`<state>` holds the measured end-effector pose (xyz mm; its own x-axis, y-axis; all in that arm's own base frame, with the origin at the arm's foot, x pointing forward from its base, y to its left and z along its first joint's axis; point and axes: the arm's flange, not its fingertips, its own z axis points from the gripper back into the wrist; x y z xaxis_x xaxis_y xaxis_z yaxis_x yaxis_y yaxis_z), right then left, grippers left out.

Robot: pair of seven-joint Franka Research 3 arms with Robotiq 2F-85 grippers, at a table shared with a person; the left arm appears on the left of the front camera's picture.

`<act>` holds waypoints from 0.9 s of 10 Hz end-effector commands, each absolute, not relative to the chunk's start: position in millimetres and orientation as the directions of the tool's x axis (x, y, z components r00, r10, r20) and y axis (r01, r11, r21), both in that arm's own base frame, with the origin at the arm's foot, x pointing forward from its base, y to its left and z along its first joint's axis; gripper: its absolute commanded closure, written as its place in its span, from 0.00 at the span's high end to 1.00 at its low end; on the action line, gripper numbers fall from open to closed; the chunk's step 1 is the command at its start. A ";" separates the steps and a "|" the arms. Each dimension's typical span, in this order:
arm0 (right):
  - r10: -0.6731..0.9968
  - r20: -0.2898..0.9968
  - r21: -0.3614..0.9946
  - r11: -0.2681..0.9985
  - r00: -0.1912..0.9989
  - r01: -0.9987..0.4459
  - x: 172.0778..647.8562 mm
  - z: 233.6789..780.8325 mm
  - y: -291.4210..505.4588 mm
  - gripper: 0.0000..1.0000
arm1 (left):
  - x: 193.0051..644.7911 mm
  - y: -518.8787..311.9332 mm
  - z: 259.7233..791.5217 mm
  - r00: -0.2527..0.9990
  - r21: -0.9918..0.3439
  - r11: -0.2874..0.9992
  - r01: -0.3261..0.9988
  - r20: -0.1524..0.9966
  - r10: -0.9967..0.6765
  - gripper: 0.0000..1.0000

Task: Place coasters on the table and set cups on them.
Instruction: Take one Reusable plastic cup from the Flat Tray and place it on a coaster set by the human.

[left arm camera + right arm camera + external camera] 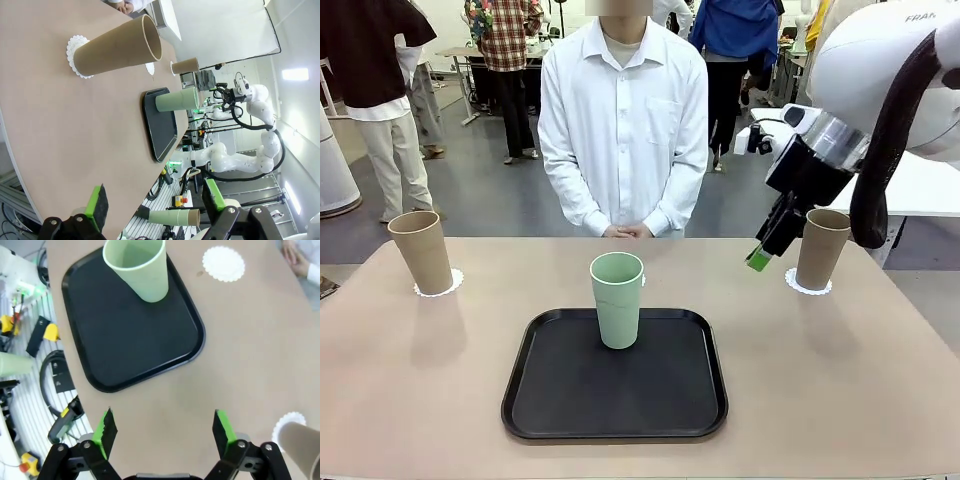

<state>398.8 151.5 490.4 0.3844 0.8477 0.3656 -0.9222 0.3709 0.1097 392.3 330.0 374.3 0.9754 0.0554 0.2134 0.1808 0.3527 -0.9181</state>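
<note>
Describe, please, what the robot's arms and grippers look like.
The right arm is glossy white with grey lettering, a silver wrist ring and a dark sleeved cable. Both the right gripper and left gripper are black with green pads.

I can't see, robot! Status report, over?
Left claw, right claw open, empty. Tan cups on coasters; green cup on tray. Third coaster bare. Nothing blocking.

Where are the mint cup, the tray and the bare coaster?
mint cup (617, 310), front view, middle of its side wall.
tray (610, 400), front view, bare floor near its front rim.
bare coaster (223, 263), right wrist view, its centre.
</note>
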 end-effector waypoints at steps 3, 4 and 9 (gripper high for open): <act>0.848 0.366 0.110 0.371 0.384 -0.922 398.8 490.4 151.5 1.00 | 389.8 330.2 376.7 0.974 -0.919 0.348 0.187 0.219 0.056 1.00; 0.848 0.366 0.110 0.371 0.384 -0.922 398.8 490.4 151.5 1.00 | 389.8 330.2 376.7 0.974 -0.919 0.348 0.187 0.219 0.056 1.00; 0.848 0.366 0.110 0.371 0.384 -0.922 398.8 490.4 151.5 1.00 | 389.8 330.2 376.7 0.974 -0.919 0.348 0.187 0.219 0.056 1.00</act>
<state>399.6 150.3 490.6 0.3831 0.8453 0.3725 -0.9229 0.3676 0.1150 392.3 330.0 374.3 0.9754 0.0554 0.2133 0.1808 0.3527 -0.9181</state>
